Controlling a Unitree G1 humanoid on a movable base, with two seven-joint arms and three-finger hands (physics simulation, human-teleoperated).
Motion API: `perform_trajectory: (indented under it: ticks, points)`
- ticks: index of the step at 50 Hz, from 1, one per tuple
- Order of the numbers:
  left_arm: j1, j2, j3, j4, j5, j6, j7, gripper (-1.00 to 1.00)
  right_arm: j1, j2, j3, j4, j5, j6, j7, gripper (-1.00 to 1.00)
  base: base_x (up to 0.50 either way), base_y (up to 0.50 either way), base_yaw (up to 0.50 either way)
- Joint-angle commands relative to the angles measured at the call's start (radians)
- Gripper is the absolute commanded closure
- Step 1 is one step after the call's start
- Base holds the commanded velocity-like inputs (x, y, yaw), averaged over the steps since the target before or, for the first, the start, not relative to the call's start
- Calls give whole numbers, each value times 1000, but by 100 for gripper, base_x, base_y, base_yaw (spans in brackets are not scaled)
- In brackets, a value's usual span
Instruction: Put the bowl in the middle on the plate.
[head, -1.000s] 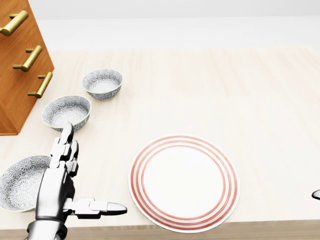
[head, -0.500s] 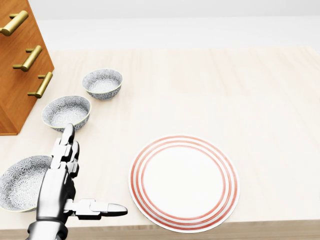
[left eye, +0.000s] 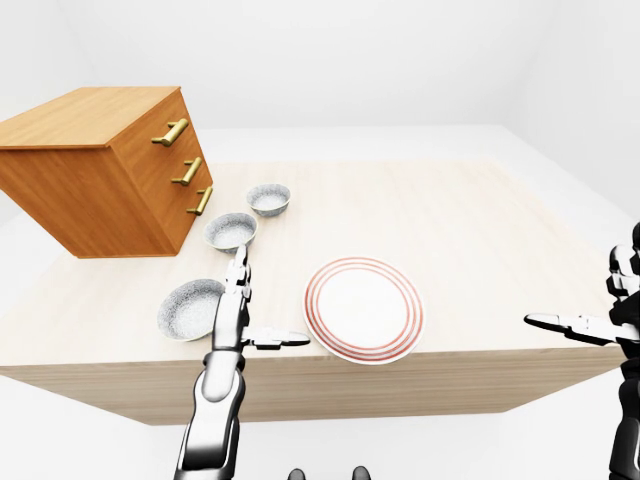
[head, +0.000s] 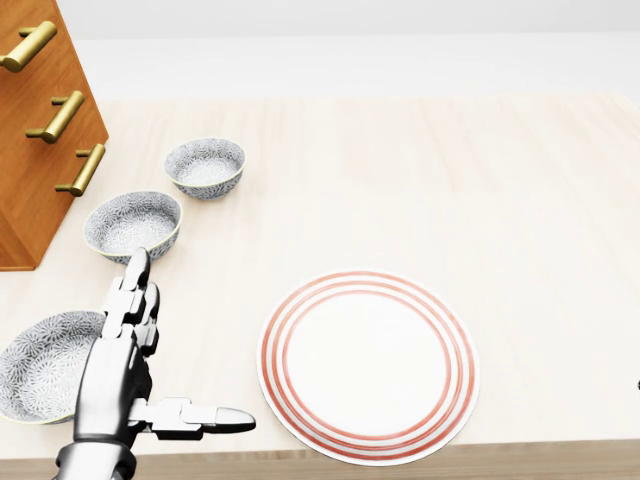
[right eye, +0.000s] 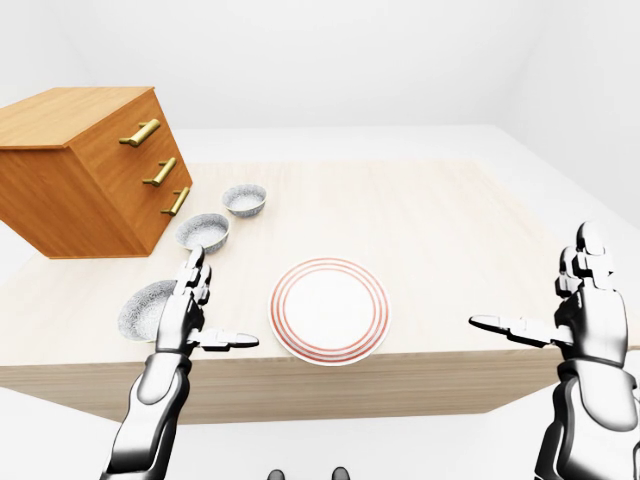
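Observation:
Three grey patterned bowls stand in a line at the left of the head view. The middle bowl (head: 133, 222) sits between the upper bowl (head: 205, 165) and the lower bowl (head: 45, 360). A white plate with red rings (head: 368, 365) lies at the bottom centre. My left hand (head: 185, 345) is open just below the middle bowl, fingers pointing up at it, thumb out toward the plate, holding nothing. My right hand (right eye: 535, 280) is open and empty, at the table's near edge, toward the right.
A wooden drawer cabinet (head: 40, 130) with brass handles stands at the left, close beside the bowls. The table's near edge (head: 400, 462) runs just below the plate. Light wooden tabletop (head: 480, 200) stretches up and right of the plate.
The dark tip of my right hand at the head view's right edge has slid almost out of the picture. The left hand, the bowls and the plate have not visibly moved.

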Motion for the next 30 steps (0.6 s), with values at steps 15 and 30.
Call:
perform_trajectory:
  ticks: [15, 30]
  points:
    - [-3, -1, -7, 40, 16, -22, 5, -100, 7, 4, -2, 2, 7, 0, 26, -100, 0, 0, 0]
    - [-3, -1, -11, 41, 20, -22, 4, -100, 9, 4, -4, -2, 8, 0, 33, -100, 0, 0, 0]
